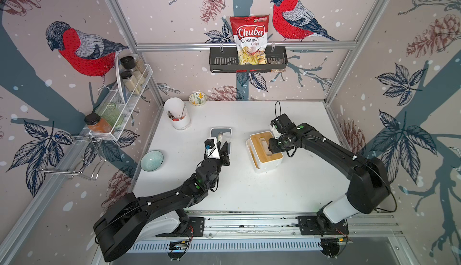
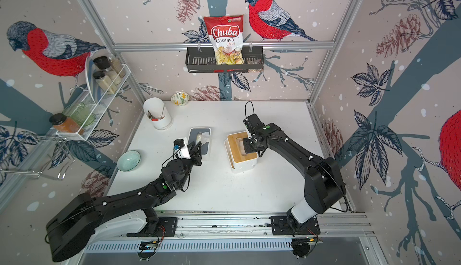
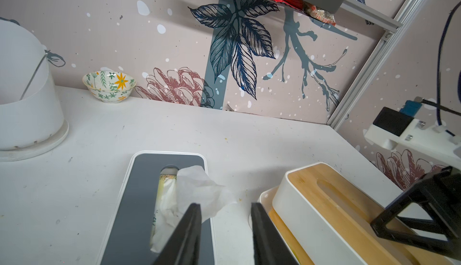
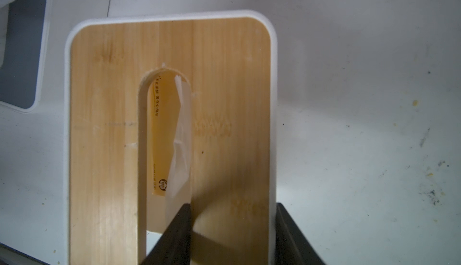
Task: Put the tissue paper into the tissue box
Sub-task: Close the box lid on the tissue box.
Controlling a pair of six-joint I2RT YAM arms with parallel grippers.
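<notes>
Right gripper (image 4: 233, 206): closed on the bamboo-lidded tissue box (image 1: 259, 141). One finger is down in the lid's slot and the other is outside the long white wall, with the strip of lid pinched between them.
Bamboo-lidded tissue box: stands right of centre on the table (image 1: 249, 189), with its cover askew over its white base (image 3: 265, 196).
Tissue paper (image 4: 159, 139): a yellow-wrapped pack inside that box, seen through the slot, with a white sheet lying along it.
Left gripper (image 3: 224, 209): fingers spread with nothing between them, over the near right edge of the grey-lidded tissue box (image 3: 139, 189).
Loose sheet (image 3: 199, 189): sticks up from the grey lid's slot, just beyond one left finger. Whether they touch cannot be told.
Far left: a white utensil holder (image 1: 177, 116) and a flowered bowl (image 1: 197, 98).
Near left: a teal bowl (image 1: 151, 160).
</notes>
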